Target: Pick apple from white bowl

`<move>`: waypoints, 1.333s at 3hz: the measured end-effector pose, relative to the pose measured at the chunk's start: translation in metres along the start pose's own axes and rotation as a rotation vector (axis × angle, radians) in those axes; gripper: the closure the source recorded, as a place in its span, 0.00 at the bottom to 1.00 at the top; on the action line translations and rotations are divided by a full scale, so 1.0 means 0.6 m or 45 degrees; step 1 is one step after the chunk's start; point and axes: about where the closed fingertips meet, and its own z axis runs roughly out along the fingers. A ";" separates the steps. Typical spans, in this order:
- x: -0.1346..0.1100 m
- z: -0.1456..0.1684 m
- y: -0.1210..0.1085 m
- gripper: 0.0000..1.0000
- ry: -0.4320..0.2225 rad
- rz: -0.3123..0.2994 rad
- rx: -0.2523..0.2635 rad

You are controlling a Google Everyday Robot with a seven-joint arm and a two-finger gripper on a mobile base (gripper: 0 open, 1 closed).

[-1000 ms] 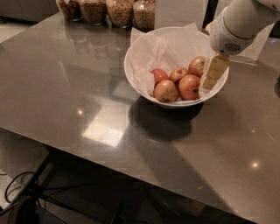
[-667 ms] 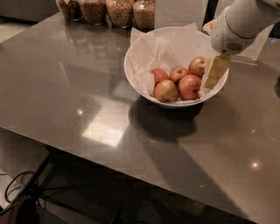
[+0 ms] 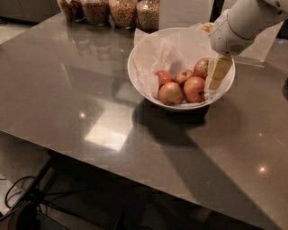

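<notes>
The white bowl [image 3: 139, 78] stands at the back middle of the dark table, lined with crumpled white paper. Several red apples lie in its front half. The apple [image 3: 194, 89], large and red with a yellow-orange blush, lies at the front right of the pile. A small dark-red apple [image 3: 164, 77] lies at the left and a paler one [image 3: 171, 93] at the front. My gripper [image 3: 216, 81] points down into the bowl at its right side, right beside the large apple and in front of another apple [image 3: 201, 67]. The white arm [image 3: 243, 22] comes in from the upper right.
Several glass jars [image 3: 121, 11] of dry goods stand along the table's back edge, left of the bowl. A clear stand [image 3: 263, 49] is behind the bowl at the right. The table's front edge [image 3: 135, 173] runs below, with cables [image 3: 18, 188] on the floor.
</notes>
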 end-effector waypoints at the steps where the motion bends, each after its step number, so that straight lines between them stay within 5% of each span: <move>1: 0.000 0.000 0.000 0.00 0.000 0.000 0.000; 2: 0.057 0.003 -0.007 0.00 -0.005 0.052 0.010; 3: 0.058 0.003 -0.007 0.00 -0.007 0.053 0.010; 4: 0.058 0.003 -0.007 0.19 -0.007 0.053 0.010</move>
